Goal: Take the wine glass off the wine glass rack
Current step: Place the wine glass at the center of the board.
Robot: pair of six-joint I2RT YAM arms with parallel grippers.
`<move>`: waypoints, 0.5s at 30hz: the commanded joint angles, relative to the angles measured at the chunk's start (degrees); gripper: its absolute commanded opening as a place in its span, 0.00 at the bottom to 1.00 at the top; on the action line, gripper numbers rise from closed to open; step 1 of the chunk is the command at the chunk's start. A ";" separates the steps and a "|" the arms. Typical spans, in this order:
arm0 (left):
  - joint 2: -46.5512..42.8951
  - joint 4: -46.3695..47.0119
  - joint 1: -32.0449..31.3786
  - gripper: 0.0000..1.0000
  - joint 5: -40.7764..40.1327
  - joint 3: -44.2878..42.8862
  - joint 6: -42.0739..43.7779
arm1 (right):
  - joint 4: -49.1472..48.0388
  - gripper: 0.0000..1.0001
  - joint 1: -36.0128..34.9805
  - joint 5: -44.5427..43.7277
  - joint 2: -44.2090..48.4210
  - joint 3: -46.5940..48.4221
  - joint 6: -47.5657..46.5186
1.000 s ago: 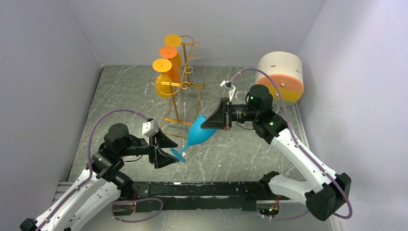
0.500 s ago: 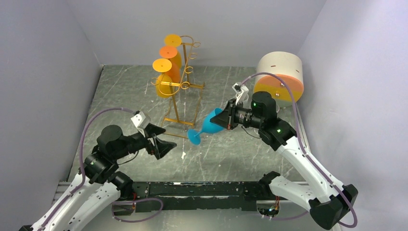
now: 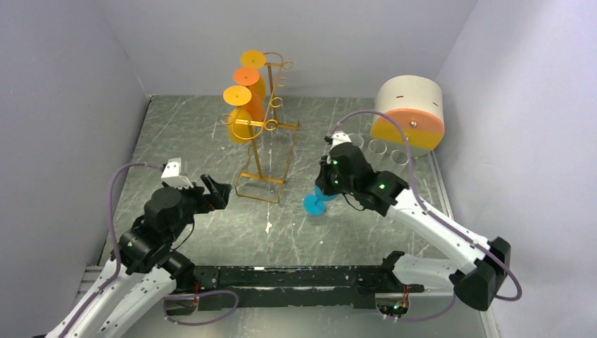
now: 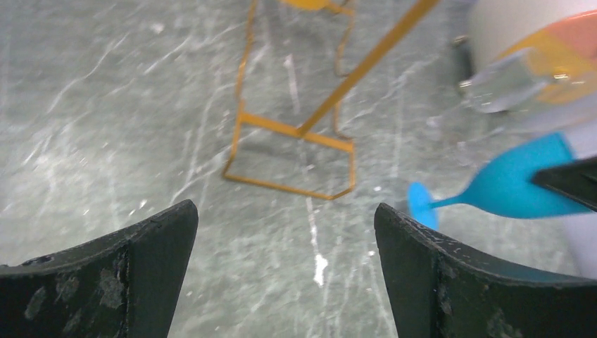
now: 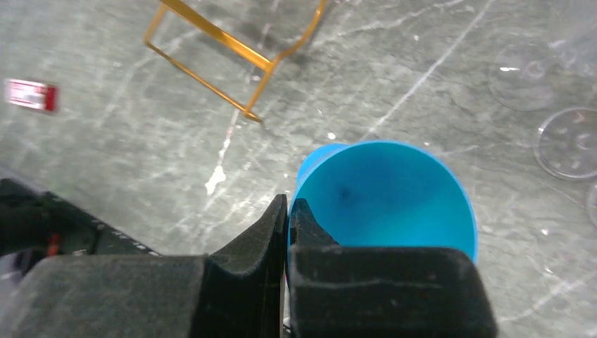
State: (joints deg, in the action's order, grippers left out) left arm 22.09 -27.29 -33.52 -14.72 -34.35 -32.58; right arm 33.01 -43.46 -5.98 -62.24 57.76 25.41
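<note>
Right tool (image 5: 288,204) pinches shut on the rim of the blue wine glass (image 5: 384,197), tilted low over the counter (image 3: 211,141) beside the wine glass rack (image 4: 294,132) base; left tool (image 4: 285,211) gapes wide, empty.

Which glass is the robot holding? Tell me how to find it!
Find the tall gold wine glass rack on the table. Right of its base, the right hand pinches the rim of a wine glass. It is blue; the hanging glasses are orange.
</note>
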 commanded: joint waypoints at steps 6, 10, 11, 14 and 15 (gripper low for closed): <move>2.51 -8.04 0.31 0.99 -8.86 -2.56 -3.16 | 2.78 0.00 -4.82 -23.69 -6.61 5.01 -1.76; -1.10 -7.17 0.32 0.99 -9.71 -1.29 -4.04 | -1.52 0.00 -4.61 -24.78 -8.42 4.88 -4.46; -1.95 -7.23 0.31 1.00 -9.98 -1.11 -4.35 | -2.41 0.00 -4.24 -23.72 -9.05 5.22 -5.01; -4.05 -7.40 0.33 0.99 -10.92 -0.91 -4.88 | -4.43 0.00 -2.27 -20.55 -11.28 6.74 -6.03; -4.71 -7.50 0.30 0.99 -11.36 -0.78 -5.27 | -5.17 0.00 -1.27 -19.01 -12.05 7.19 -6.45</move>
State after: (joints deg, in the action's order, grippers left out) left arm 19.53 -34.35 -33.52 -23.18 -34.94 -36.45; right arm 32.77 -47.18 -26.33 -72.10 61.87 21.34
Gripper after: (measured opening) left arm 0.995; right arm 0.037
